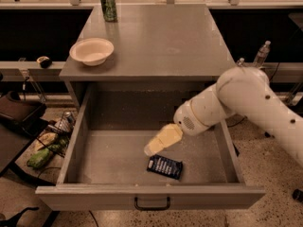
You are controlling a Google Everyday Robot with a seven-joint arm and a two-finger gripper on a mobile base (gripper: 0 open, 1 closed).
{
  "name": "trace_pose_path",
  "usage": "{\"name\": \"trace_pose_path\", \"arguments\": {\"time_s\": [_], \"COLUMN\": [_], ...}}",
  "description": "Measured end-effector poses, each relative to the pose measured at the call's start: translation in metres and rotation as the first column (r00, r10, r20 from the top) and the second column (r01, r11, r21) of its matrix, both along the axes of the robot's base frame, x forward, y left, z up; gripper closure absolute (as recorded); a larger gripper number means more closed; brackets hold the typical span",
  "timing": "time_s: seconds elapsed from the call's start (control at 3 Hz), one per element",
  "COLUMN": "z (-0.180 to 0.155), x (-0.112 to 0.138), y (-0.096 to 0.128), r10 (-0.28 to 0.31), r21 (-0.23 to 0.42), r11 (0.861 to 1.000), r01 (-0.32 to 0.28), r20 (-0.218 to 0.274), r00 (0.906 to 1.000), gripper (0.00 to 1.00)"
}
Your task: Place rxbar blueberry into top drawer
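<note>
Your gripper (149, 149) hangs just above the snack bar (164, 166), not touching; open or closed, you cannot tell. The bar lies frontward on the drawer (142, 196) floor, long axis along the front panel.

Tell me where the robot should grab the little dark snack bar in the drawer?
Probably across its long edges, mid-bar, from straight above. The small navy-wrapped rxbar blueberry lies flat on the floor of the grey metal top drawer, whose tall walls block sideways approaches. The cream gripper hovers just up-left of it.
</note>
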State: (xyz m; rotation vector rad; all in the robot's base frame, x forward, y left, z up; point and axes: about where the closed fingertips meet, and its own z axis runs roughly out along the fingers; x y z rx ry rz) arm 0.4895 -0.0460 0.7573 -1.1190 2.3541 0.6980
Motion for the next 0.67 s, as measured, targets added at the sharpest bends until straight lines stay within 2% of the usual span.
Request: {"name": "trace_pose_path", "arguments": {"time_s": [0.33,0.67], "z": [0.083,0.170], "x": [0.001,0.000], "y": [0.011,0.024], "r10": [0.049,0.079], "r21": [0.123,0.203], "r11": [0.991,0.975], "r01": [-0.047,-0.091], "r20": [-0.013,0.070], "r00": [0.9987,0.9944], "gripper": [0.00,0.00]}}
